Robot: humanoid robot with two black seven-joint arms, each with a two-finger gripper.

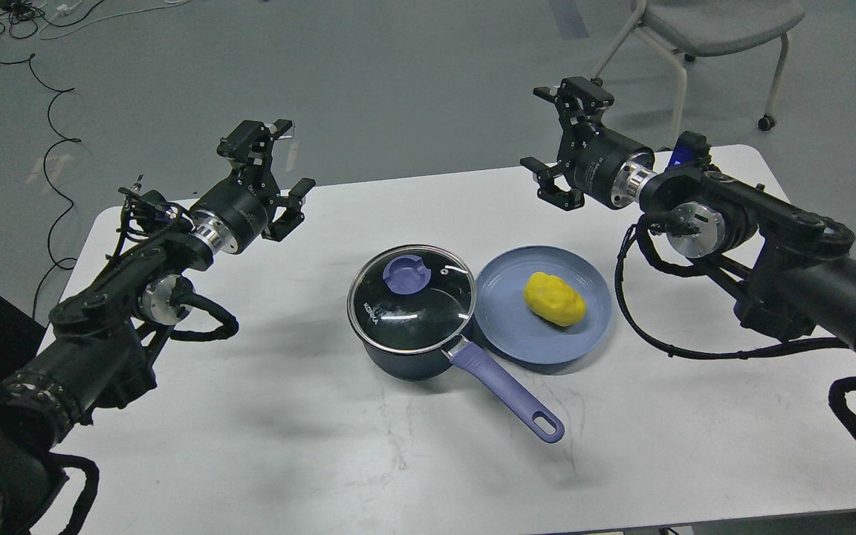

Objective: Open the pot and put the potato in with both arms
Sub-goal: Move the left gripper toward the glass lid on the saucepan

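a white table (pixel 309 446) carries the task's things near its middle. the pot (pixel 409 327) is dark blue with a purple handle (pixel 506 394) that runs toward the near right. its glass lid (pixel 412 299) is seated on the rim, with a purple knob (pixel 407 273) on top, so the pot is closed. just right of the pot, with their rims touching or nearly so, lies a blue plate (pixel 517 338). the yellow potato (pixel 555 299) rests on the plate, a little right of its centre, clear of both arms.

the left gripper (pixel 273 169) hangs above the table's far left part, well apart from the pot; its two fingers are spread wide and hold nothing. the right gripper (pixel 563 141) hovers over the far edge of the table, beyond the plate and apart from the potato; its fingers are also spread, with nothing between them. both black arms reach in from the near corners, trailing looped black cables (pixel 666 342).

beyond the table the floor is grey, with a chair (pixel 710 30) at the far right and loose wires (pixel 49 111) at the far left.
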